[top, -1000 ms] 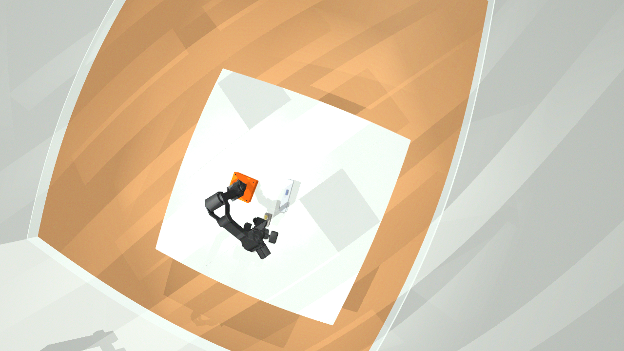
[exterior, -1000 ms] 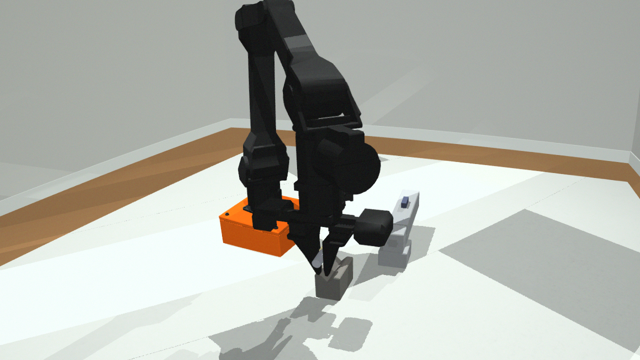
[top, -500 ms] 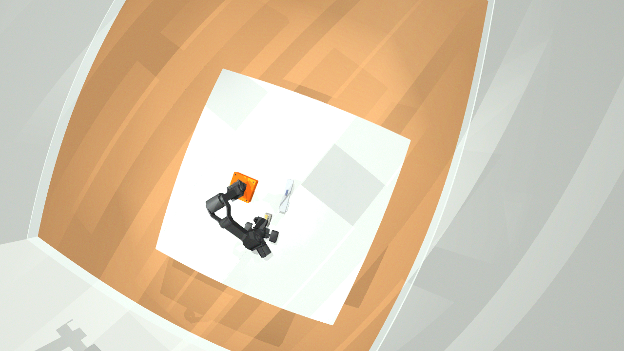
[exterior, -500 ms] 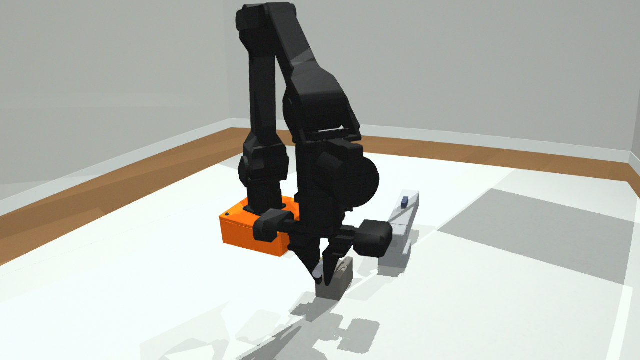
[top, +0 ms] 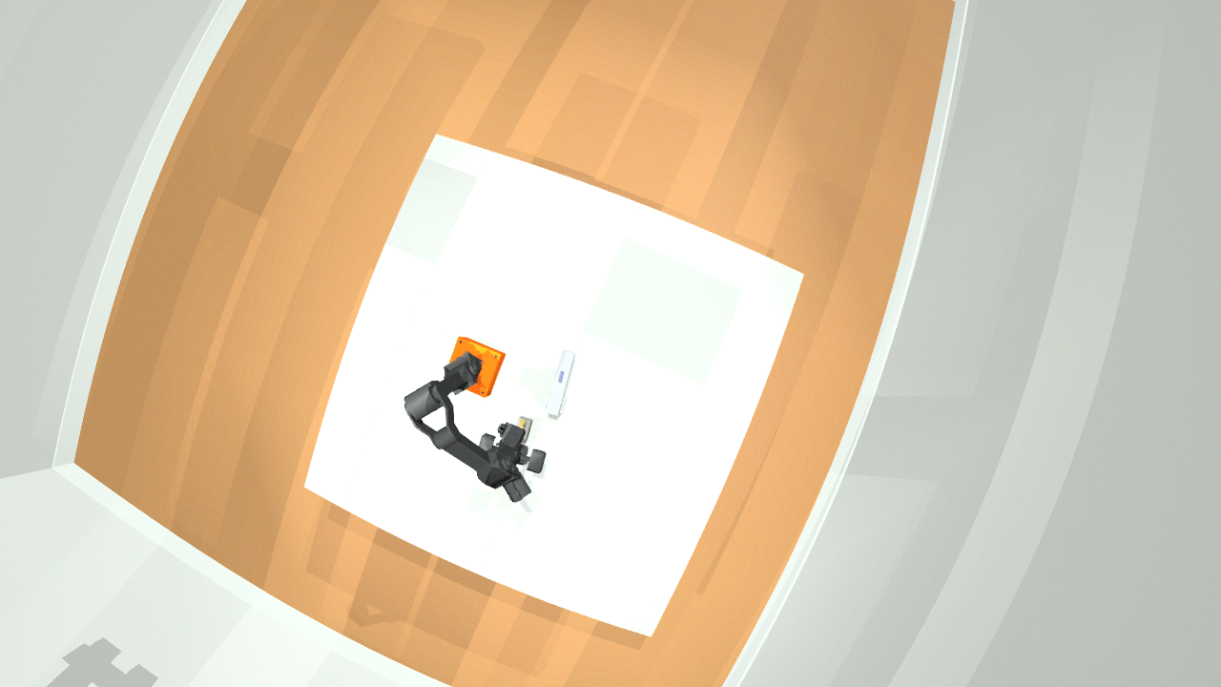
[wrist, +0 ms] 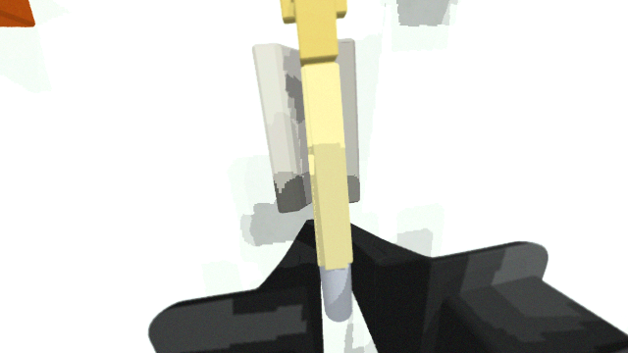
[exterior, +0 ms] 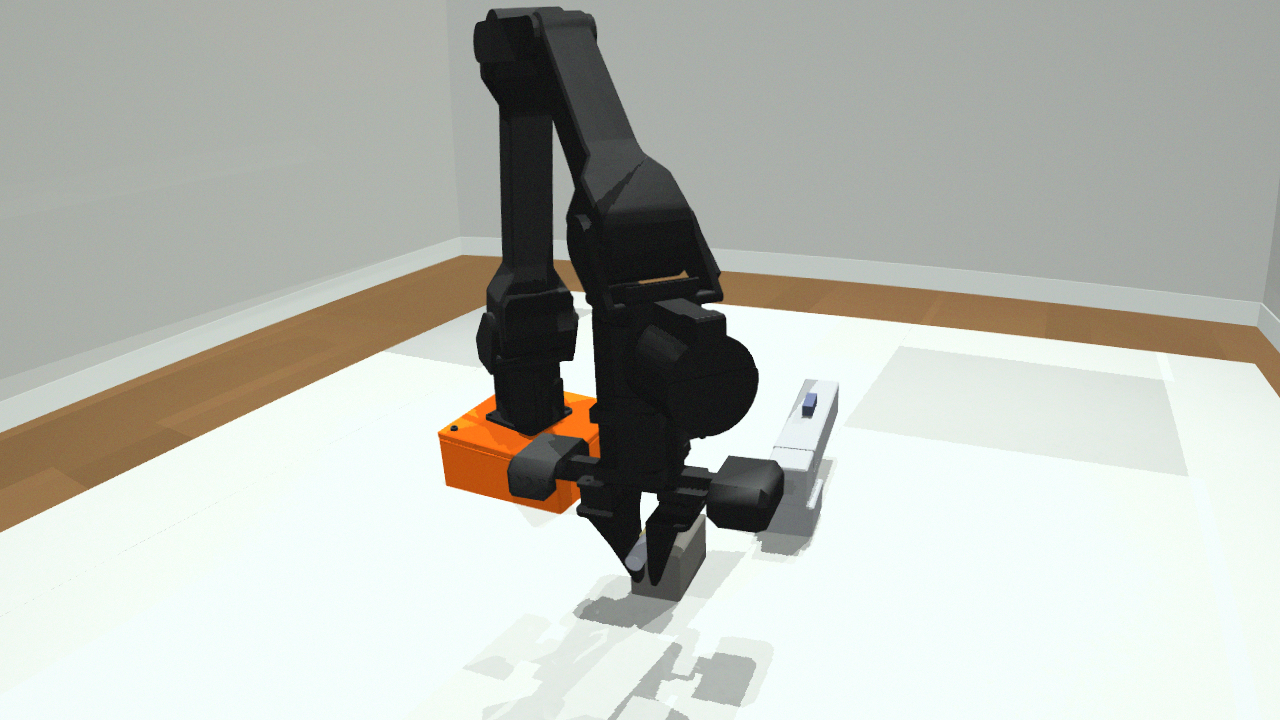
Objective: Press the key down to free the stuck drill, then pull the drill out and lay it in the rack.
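Observation:
My gripper is shut on the drill's grey shank, at the near end of the rack. The drill has a long yellow body; it lies lengthwise over the groove of the grey rack, whose walls show on both sides in the wrist view. I cannot tell whether drill and rack touch. The pale grey holder stands apart, with the small blue key on its top. The drill is out of the holder.
The orange base of the arm stands to the left of the holder in the top and exterior views. The holder stands beyond the rack in the exterior view, close to one gripper side. The white table top carries all of them.

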Robot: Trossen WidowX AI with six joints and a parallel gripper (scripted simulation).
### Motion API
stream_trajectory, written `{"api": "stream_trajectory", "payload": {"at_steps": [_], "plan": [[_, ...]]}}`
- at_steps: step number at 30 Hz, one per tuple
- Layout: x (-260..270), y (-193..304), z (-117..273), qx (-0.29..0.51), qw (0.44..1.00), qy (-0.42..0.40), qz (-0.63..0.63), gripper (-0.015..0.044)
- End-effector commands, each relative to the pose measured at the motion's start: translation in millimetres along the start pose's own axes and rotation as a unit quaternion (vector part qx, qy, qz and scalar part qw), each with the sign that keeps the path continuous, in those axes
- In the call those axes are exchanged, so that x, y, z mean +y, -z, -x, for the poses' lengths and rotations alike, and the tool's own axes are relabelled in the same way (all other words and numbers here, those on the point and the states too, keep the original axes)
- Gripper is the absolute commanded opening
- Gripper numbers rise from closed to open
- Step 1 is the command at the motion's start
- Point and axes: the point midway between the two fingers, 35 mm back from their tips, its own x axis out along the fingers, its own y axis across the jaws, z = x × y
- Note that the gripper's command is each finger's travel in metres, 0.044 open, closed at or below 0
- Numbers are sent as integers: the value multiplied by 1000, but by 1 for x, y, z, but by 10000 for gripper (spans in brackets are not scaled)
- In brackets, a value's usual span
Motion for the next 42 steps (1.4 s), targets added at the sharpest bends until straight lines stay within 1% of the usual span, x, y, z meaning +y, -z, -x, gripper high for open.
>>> {"api": "stream_trajectory", "payload": {"at_steps": [1, 32, 33, 42], "plan": [[1, -1, -6, -5, 1000, -2, 2, 0], [3, -4, -27, -5, 1000, -2, 2, 0], [2, 1, -21, 3, 1000, 0, -2, 26], [2, 1, -21, 3, 1000, 0, -2, 263]]}}
